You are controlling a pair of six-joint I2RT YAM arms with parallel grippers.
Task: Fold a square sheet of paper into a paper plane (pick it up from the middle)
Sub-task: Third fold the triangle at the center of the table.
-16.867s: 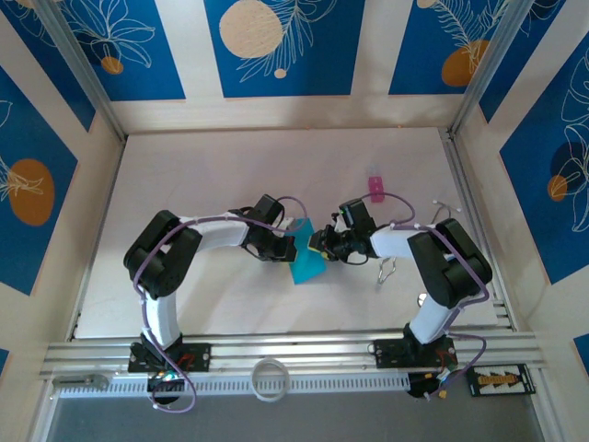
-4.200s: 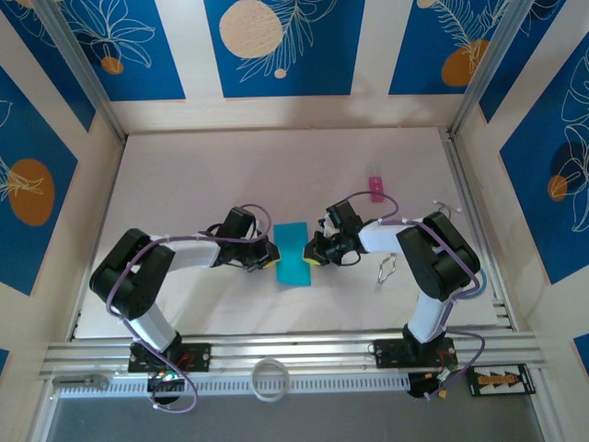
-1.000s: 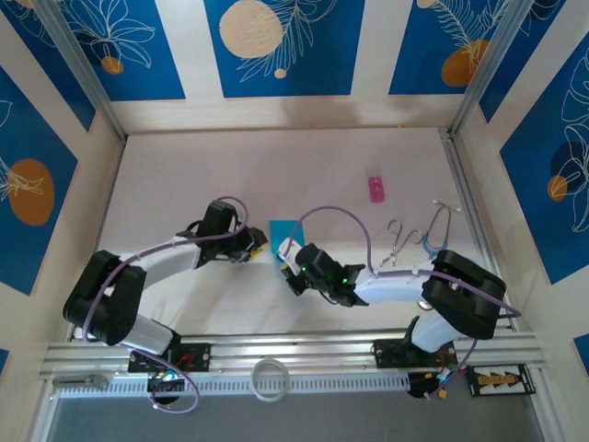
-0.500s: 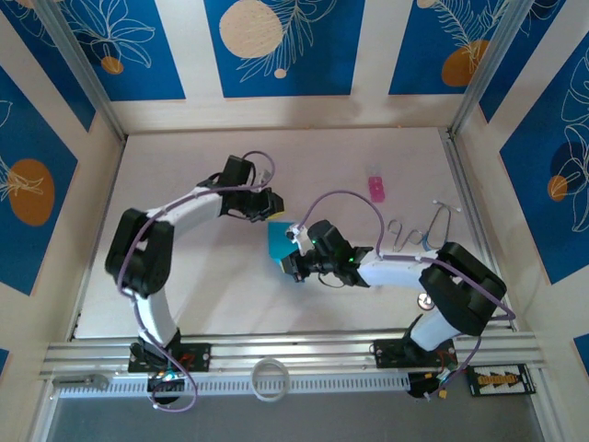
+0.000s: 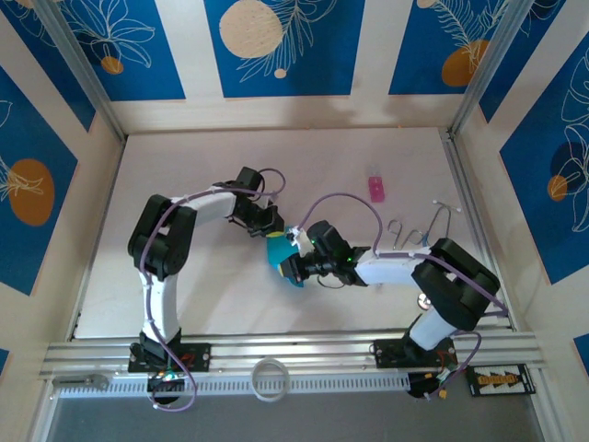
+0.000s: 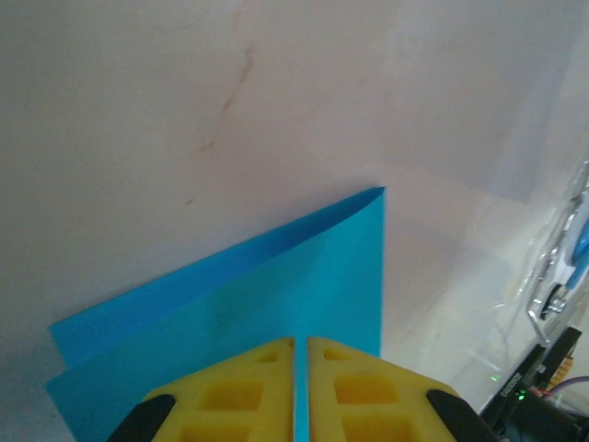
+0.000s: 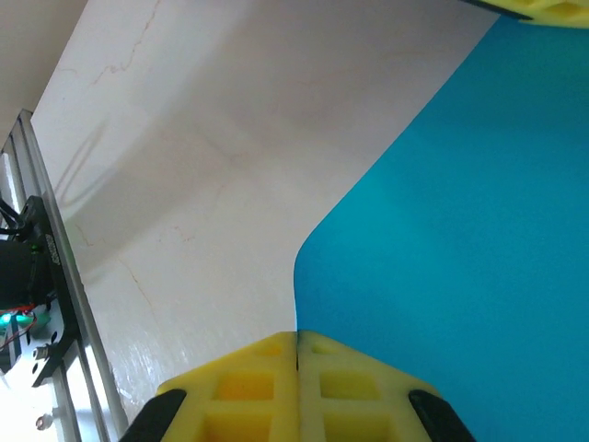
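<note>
The square sheet of paper (image 5: 278, 250) is cyan-blue, folded over itself, and held between the two arms near the table's middle. My left gripper (image 5: 270, 225) meets it from the far side. In the left wrist view its yellow jaws (image 6: 300, 343) are almost shut with a thin strip of the sheet (image 6: 276, 276) visible between them, two layers showing. My right gripper (image 5: 293, 266) is at the sheet's near right. In the right wrist view its jaws (image 7: 296, 336) are pressed together on the edge of the sheet (image 7: 460, 230). The left gripper's yellow finger (image 7: 552, 7) shows at the top.
A small pink object (image 5: 375, 189) lies at the far right of the white table (image 5: 184, 166). Metal scissor-like tools (image 5: 405, 235) lie just beyond the right arm. A white ring (image 5: 269, 378) sits on the front rail. Blue leaf-patterned panels wall three sides.
The left arm swung from the sheet's left round to its far side, then came down onto its far edge and is closing there. The right gripper moved to the sheet's near right and closed there.
</note>
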